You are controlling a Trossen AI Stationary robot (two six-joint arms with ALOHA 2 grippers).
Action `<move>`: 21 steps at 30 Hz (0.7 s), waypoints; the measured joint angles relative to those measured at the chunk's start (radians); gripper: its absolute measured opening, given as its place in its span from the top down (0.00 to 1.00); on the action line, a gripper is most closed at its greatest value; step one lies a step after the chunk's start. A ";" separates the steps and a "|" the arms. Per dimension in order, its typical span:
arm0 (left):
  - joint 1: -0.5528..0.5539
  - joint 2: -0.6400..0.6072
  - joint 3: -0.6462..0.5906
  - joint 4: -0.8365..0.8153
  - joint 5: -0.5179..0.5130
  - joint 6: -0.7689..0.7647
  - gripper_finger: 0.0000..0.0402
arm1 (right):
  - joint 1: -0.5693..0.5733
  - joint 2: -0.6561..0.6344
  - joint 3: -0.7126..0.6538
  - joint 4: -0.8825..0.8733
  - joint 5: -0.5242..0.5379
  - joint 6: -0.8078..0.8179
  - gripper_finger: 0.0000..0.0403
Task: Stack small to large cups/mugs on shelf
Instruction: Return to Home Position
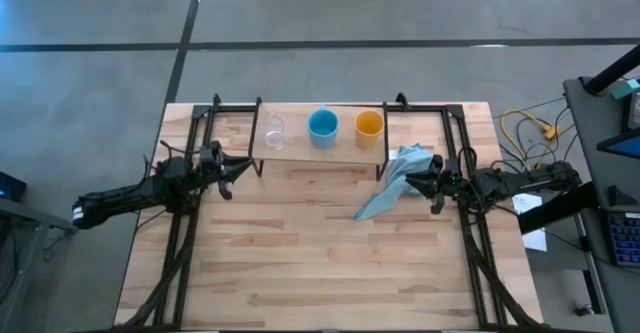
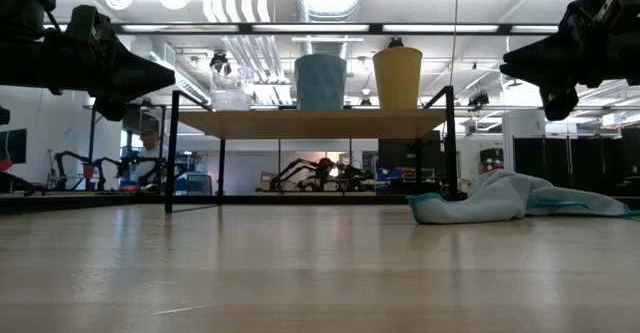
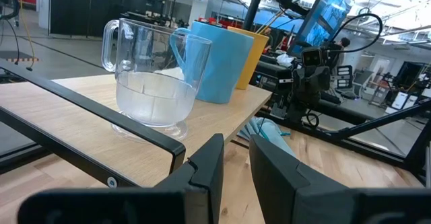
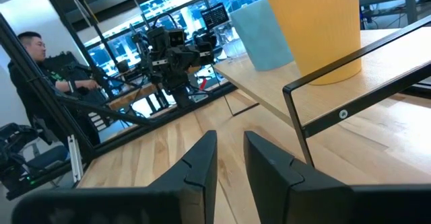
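Observation:
Three cups stand in a row on the shelf point(image 1: 298, 149) at the table's far edge: the clear glass point(image 1: 273, 131) on the left, the light blue cup point(image 1: 322, 127) in the middle and the yellow-orange cup point(image 1: 369, 124) on the right. Each rests upright on its base. My left gripper point(image 1: 243, 165) hovers open just off the shelf's left near corner, facing the glass point(image 3: 149, 79). My right gripper point(image 1: 408, 181) hovers partly open off the shelf's right near corner, beside the yellow-orange cup point(image 4: 316, 29). In the low view both grippers point(image 2: 165, 76) point(image 2: 505, 68) hang at about cup height, well above the tabletop.
A light blue cloth point(image 1: 395, 181) lies crumpled on the table below my right gripper, beside the shelf's right leg point(image 2: 450, 143). Black arm frames run along both table sides. Bare tabletop point(image 1: 320, 253) fills the near half. A person sits beyond the table point(image 4: 34, 49).

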 joint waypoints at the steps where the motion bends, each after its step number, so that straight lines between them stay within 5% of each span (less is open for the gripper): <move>1: 0.000 0.001 0.000 0.000 0.000 0.000 0.85 | 0.000 0.000 0.000 0.000 0.000 0.000 0.83; 21: 0.000 0.000 0.000 0.000 0.000 0.000 0.85 | 0.000 0.000 0.000 0.000 0.000 0.000 0.83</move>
